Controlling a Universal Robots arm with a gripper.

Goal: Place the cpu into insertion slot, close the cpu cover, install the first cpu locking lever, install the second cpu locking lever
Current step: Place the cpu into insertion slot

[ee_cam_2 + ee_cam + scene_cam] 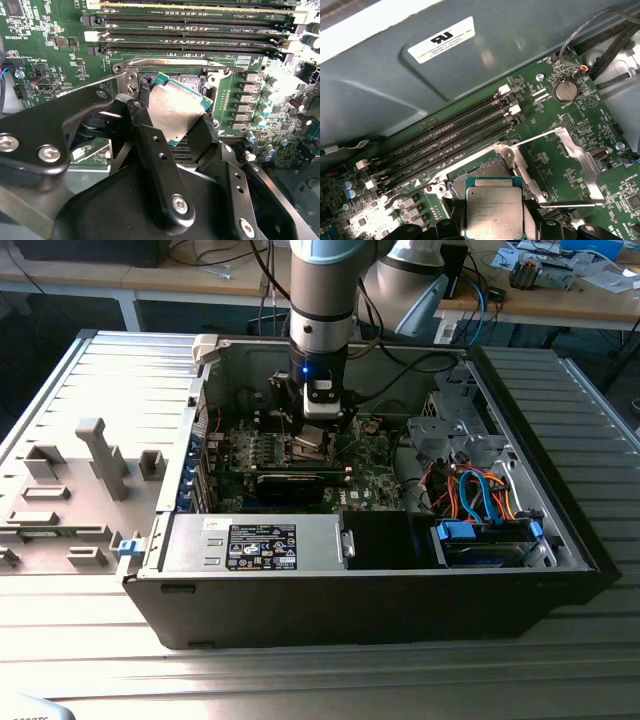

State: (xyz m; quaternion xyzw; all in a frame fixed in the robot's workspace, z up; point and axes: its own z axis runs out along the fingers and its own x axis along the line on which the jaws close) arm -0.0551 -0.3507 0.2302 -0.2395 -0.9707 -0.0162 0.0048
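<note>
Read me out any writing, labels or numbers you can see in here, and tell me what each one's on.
On the case wall, the white label: a mark and fine lines, too small to read.
On the cpu metal top: faint engraved lines, unreadable.
On the power supply label: dense print, too small to read.
On the green circuit board: white lettering, too small to read reliably.

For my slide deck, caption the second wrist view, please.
Gripper holding the cpu at an angle over the insertion slot on the green motherboard.
</note>
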